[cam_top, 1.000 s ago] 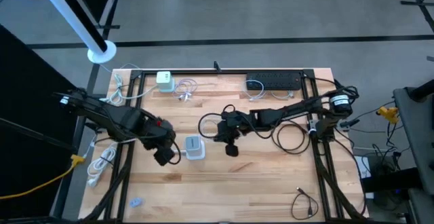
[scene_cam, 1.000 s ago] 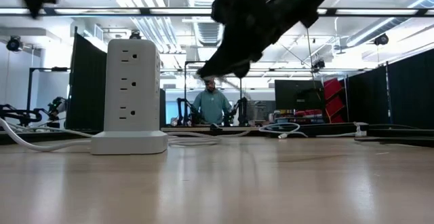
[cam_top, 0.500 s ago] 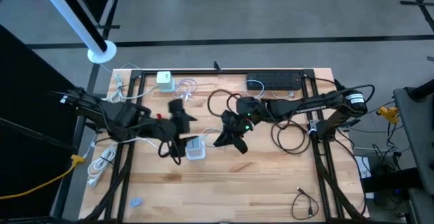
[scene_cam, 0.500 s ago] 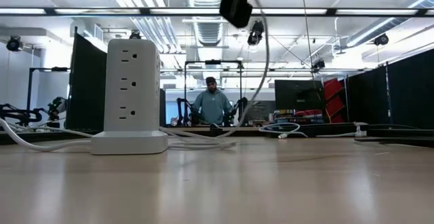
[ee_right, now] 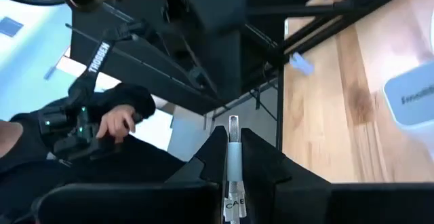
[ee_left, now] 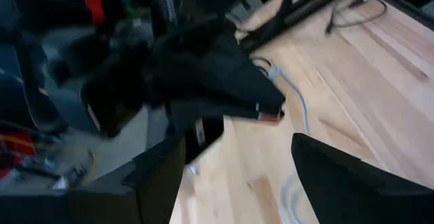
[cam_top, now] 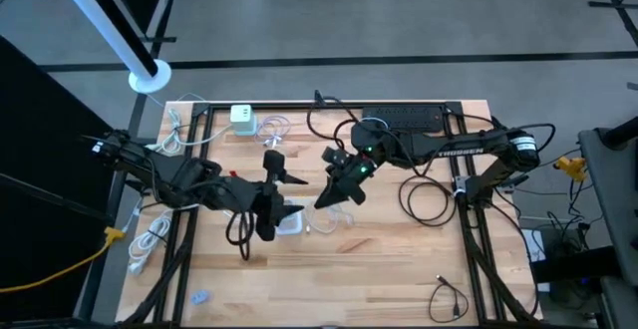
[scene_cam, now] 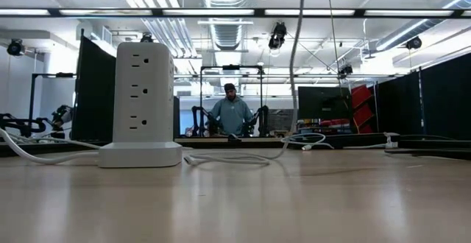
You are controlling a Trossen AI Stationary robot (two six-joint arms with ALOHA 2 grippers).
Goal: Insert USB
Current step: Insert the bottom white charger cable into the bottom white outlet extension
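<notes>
Setting: a light wooden slatted table [cam_top: 379,269] seen from above, with two dark arms meeting near its middle.
Power tower: a white upright block with stacked outlets [scene_cam: 144,99] stands on the table in the level view; from above it is partly hidden under the left arm, just beside both grippers.
Right gripper [ee_right: 232,157]: raised above the table near the centre, its fingers clenched on a silver USB plug with a pale grey body [ee_right: 233,146], metal tip pointing forward.
Cable: a pale grey cable [scene_cam: 293,74] hangs from the raised plug and loops onto the wood.
Left gripper [ee_left: 234,173]: held over the tower's near side, fingers spread apart and grasping nothing (its view is filled by the right arm's dark wrist).
Person: a figure in a teal top [scene_cam: 231,115] sits in the room well behind the table.
Step in hand: judged to be holding the plug up high for the open left gripper to take, with insertion not yet done.
Doing it well: square the flat tip to the port, steady the tower with the free gripper, and push straight without twisting; slack cable should trail clear.
Risk: a tilted approach could tip the tower.
</notes>
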